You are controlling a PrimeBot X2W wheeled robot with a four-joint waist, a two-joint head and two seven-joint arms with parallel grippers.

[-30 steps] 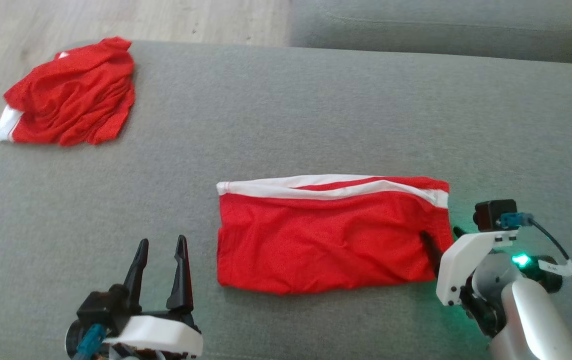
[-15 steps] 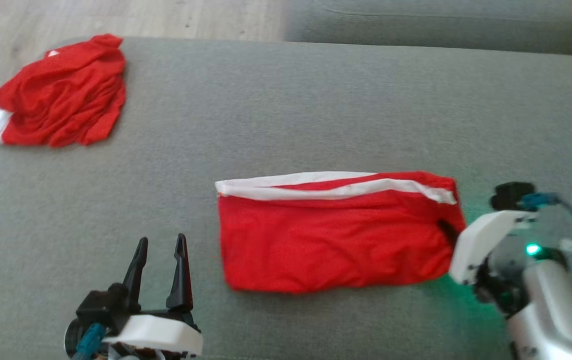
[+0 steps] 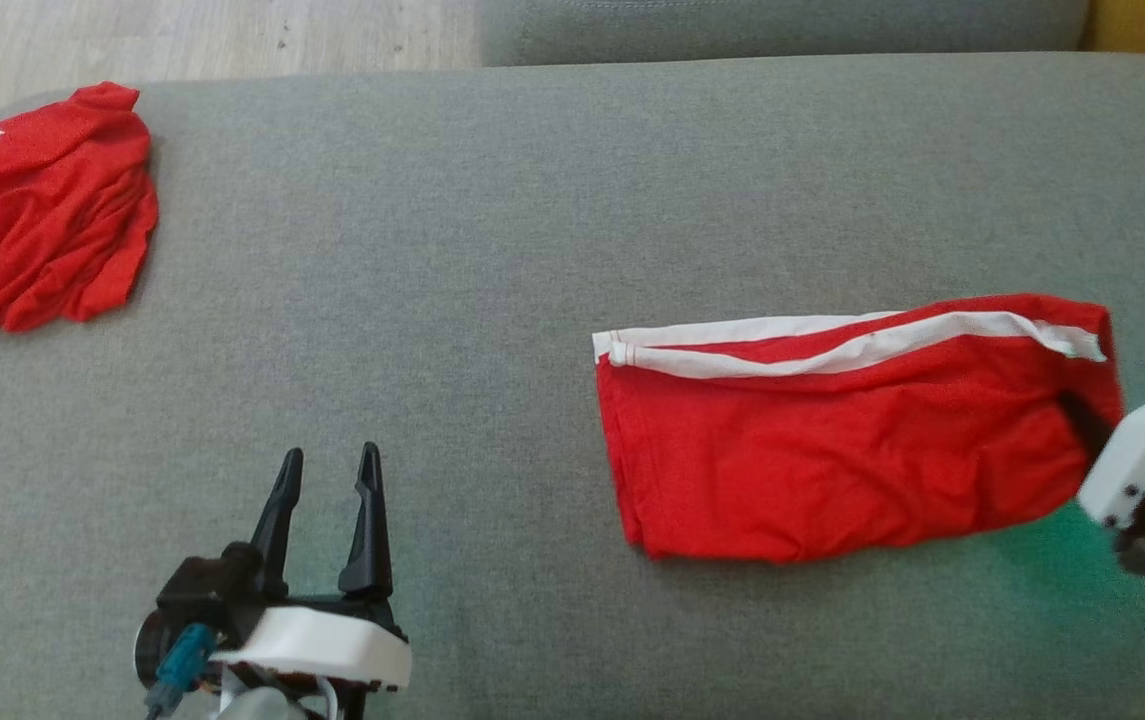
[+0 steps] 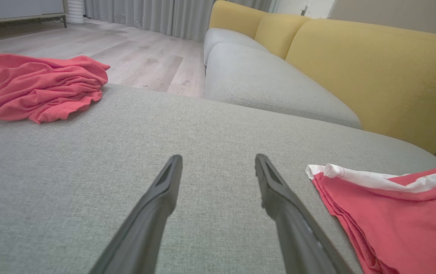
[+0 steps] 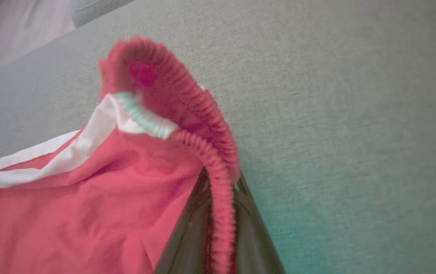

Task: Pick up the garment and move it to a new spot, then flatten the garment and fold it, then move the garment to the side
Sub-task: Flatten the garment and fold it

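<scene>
Folded garment dragged rightward; right fingers apparently clamp its edge.

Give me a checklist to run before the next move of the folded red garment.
1. Right tool shut on the elastic edge of the folded garment: ok.
2. Left tool open and apart from the cloth: ok.
3. Fold intact, though the layers gape at the held end: ok.
4. Room on the grey cushion beyond the right tool: cannot tell, the head view cuts off there.
5. Crumpled red garment far off at the left, out of the way: ok.
</scene>
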